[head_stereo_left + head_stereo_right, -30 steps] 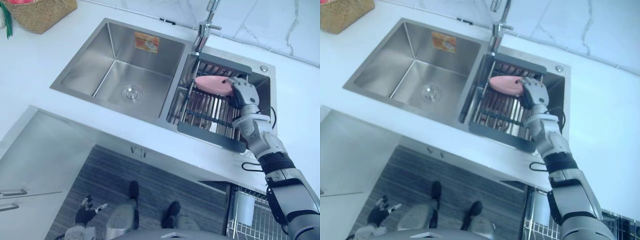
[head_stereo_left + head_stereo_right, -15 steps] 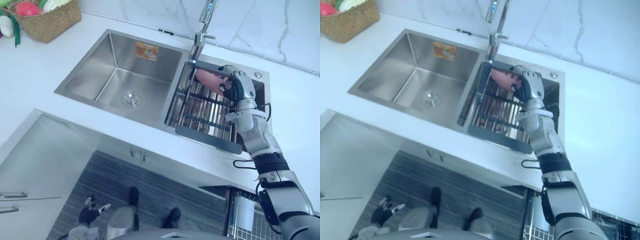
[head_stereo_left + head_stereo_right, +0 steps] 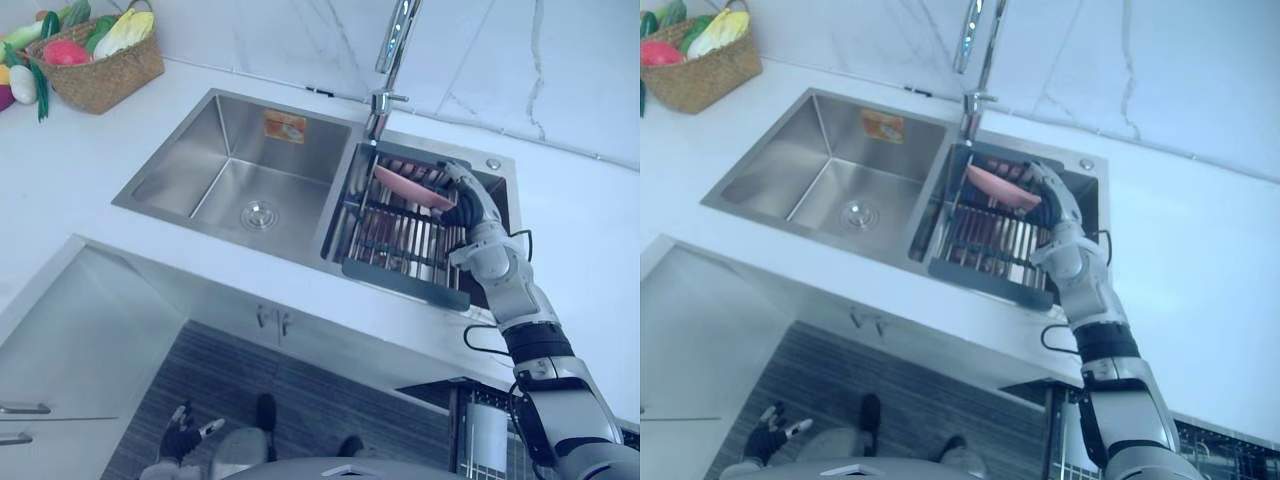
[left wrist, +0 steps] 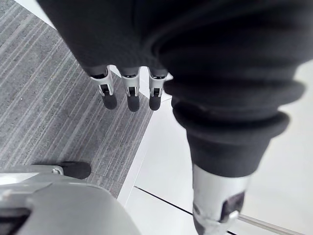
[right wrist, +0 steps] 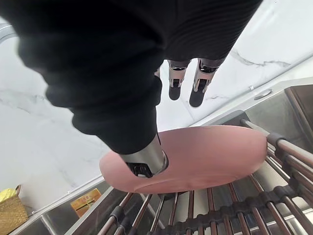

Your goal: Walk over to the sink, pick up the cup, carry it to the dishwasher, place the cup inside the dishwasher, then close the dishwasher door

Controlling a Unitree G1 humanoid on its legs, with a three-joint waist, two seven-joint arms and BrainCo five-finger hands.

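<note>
Pickup is where we stand: our right hand (image 3: 470,205) hovers with loose, unclosed fingers over the pink oval cup (image 3: 405,187) lying on the metal-barred sink rack (image 3: 395,240), so carrying, loading and door-closing remain.

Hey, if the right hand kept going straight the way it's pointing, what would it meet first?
Most likely the pink cup, lying on the sink rack directly ahead of the right hand. Past it stands the marble wall. Whether hand and cup already touch is unclear.
</note>
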